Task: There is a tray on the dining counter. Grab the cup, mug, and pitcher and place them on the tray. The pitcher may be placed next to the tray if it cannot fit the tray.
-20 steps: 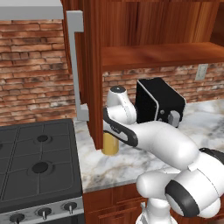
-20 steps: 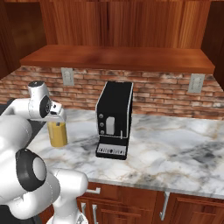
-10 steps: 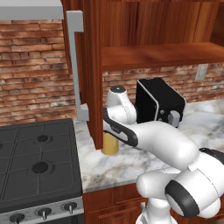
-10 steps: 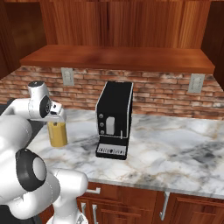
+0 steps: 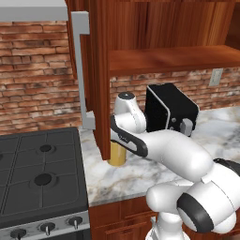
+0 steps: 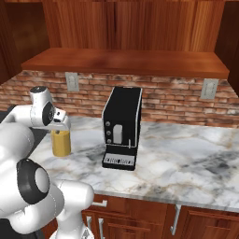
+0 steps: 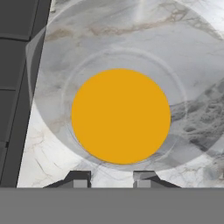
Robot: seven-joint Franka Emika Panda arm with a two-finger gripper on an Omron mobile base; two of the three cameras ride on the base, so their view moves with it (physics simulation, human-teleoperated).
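Early going: gripper (image 7: 112, 178) directly above the pitcher (image 6: 61, 143), jaws part-spread by its six o'clock rim, grip unclear, nothing trayed yet.

pitcher (image 5: 117, 154) top hidden behind the arm in both base views; stove (image 5: 40, 178) cut off at left edge.

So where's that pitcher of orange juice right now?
The pitcher stands on the marble worktop, left of the black coffee machine and beside the stove, directly under the gripper.
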